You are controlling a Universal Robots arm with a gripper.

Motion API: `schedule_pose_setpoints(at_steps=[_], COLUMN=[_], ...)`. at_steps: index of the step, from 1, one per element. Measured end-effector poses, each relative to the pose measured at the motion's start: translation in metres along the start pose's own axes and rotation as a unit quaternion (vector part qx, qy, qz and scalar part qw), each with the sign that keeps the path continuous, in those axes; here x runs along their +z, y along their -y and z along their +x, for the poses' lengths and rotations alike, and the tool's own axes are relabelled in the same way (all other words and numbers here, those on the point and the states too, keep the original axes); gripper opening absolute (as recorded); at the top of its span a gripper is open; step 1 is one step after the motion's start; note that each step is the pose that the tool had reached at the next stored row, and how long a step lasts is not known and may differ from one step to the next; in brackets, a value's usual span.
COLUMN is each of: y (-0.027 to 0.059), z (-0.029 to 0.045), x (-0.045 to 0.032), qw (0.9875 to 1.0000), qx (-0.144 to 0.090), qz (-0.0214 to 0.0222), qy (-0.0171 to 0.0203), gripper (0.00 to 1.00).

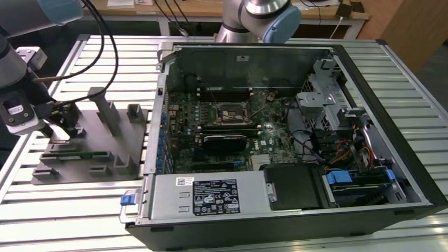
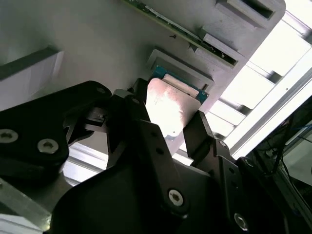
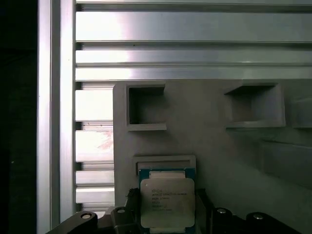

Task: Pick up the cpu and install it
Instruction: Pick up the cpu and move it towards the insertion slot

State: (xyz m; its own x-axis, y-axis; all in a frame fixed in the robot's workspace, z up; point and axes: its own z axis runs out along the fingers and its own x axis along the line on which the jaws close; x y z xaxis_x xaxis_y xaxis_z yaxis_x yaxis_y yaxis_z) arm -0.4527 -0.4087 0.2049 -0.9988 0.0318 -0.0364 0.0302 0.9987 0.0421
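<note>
Silver-topped and square, the cpu [image 3: 167,202] sits at a shallow recess close to one edge of the grey holder [image 3: 209,141]. In the first wrist view its green board shows as a thin rim round the metal lid. The claw [image 3: 166,215] is down over it, and its black fingers [image 2: 197,136] stand against two opposite edges of the chip, clenched on it as far as both wrist views show. In the second wrist view the cpu [image 2: 170,109] fills the gap of the claw [image 2: 168,103], with the pale holder [image 2: 97,39] right behind it. I cannot tell whether the chip rests in the recess or is raised a little off it.

In the exterior view the claw [image 1: 62,128] hangs from the arm [image 1: 14,79] over the corner of the holder [image 1: 98,142] that lies farthest from the open computer case [image 1: 392,152]. A green circuit strip [image 1: 77,155] lies in a slot of the holder, near the claw. The case stands just beside the holder, and its black-framed socket [image 1: 233,114] lies well apart from the holder, inside the case. Holder and case both rest on the ribbed aluminium worktop [image 1: 105,47], whose bright slats run past the holder's edge [image 3: 195,29].
</note>
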Motion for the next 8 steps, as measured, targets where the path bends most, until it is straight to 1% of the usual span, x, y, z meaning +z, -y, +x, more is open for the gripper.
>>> schedule_pose_setpoints(at_steps=[8], y=[-0.0009], z=[-0.0008], x=[-0.0220], qw=[1.0000], qx=[0.000], qz=[0.0000], qy=[0.0000], gripper=[0.54])
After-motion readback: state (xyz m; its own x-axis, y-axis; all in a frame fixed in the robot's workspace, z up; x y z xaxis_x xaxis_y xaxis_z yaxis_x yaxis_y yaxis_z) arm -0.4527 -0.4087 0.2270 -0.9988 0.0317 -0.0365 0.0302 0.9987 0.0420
